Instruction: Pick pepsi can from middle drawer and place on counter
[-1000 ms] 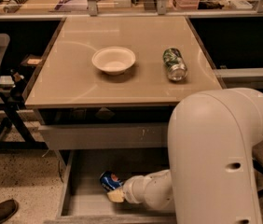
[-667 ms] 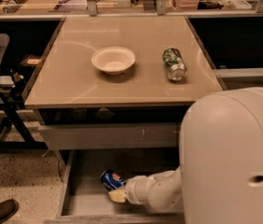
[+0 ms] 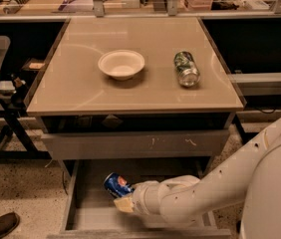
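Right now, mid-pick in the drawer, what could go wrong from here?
The gripper is at the tilted small blue pepsi can in the shallow grey middle drawer; lifting could clip the scuffed grey drawer front above. On the glossy beige counter, the green-silver can lying sideways could roll if bumped.

Warm overhead light is washing the counter [image 3: 80, 91] in a yellowish cast; pale glare is streaking across its glossy top around the white bowl [image 3: 121, 63], which is throwing a soft shadow beneath itself; the green and silver can [image 3: 186, 68] is glinting; lower down it is getting dim, the gripper [image 3: 124, 199] sitting in the shaded middle drawer [image 3: 88, 218] against the pepsi can [image 3: 115, 184], whose blue is catching some light.
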